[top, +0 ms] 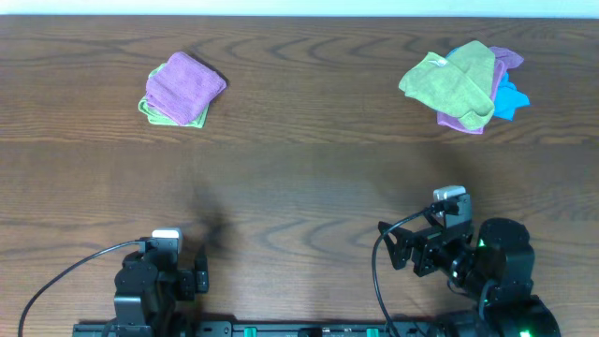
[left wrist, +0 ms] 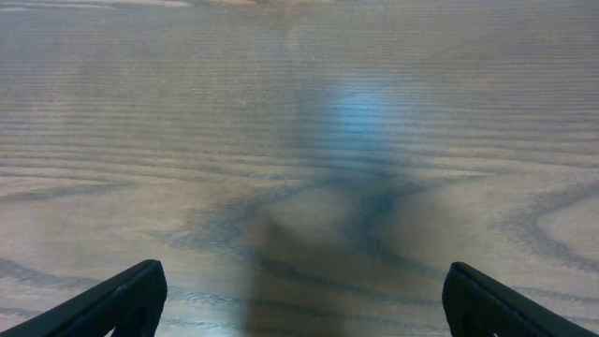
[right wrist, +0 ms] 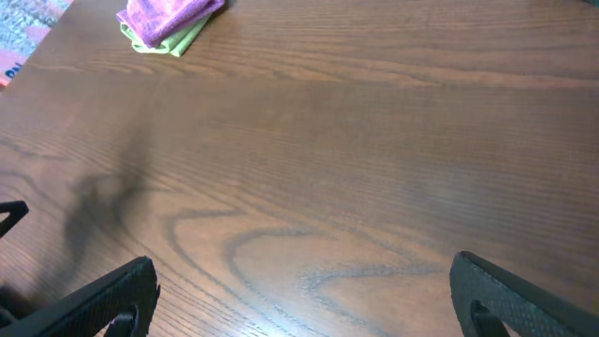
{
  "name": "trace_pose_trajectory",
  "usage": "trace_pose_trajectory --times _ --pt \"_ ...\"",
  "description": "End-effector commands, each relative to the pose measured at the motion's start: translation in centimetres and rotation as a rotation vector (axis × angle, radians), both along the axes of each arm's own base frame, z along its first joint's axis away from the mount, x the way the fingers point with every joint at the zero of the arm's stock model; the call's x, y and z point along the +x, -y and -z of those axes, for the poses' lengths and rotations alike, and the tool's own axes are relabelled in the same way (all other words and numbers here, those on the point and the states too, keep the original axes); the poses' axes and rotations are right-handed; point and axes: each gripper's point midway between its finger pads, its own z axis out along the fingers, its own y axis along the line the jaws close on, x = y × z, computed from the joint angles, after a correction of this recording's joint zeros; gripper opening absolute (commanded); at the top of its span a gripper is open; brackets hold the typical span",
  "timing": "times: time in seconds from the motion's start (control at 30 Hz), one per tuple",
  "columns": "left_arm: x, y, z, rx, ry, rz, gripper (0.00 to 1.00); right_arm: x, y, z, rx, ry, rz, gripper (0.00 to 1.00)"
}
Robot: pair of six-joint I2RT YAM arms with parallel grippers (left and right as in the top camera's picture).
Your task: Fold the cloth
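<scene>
The lilac-purple cloth lies folded into a small square at the far left of the table, on top of a lime-green cloth. It also shows in the right wrist view at the top left. My left gripper is open and empty at the front left edge, far from the cloth; the left wrist view shows its jaws wide apart over bare wood. My right gripper is open and empty at the front right, its jaws also over bare wood.
A bunched pile of cloths lies at the far right: lime-green on top, with purple and blue beneath. The dark wooden table spans the view. Both arm bases sit at the front edge.
</scene>
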Motion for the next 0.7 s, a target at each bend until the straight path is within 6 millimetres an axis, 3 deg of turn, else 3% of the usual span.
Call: trace_pose_trajectory --times 0.0,0.27,0.67 --pt "-0.8 -0.5 1.4 0.051 -0.051 0.004 0.95 0.0 0.2 0.1 0.006 -0.007 0.014 1.00" --pt "-0.8 -0.5 1.4 0.051 -0.051 0.004 0.95 -0.4 4.4 2.7 -0.178 0.035 0.183 0.99" --pt "-0.8 -0.5 1.4 0.051 -0.051 0.004 0.95 -1.5 6.0 9.0 -0.266 0.069 0.199 0.99"
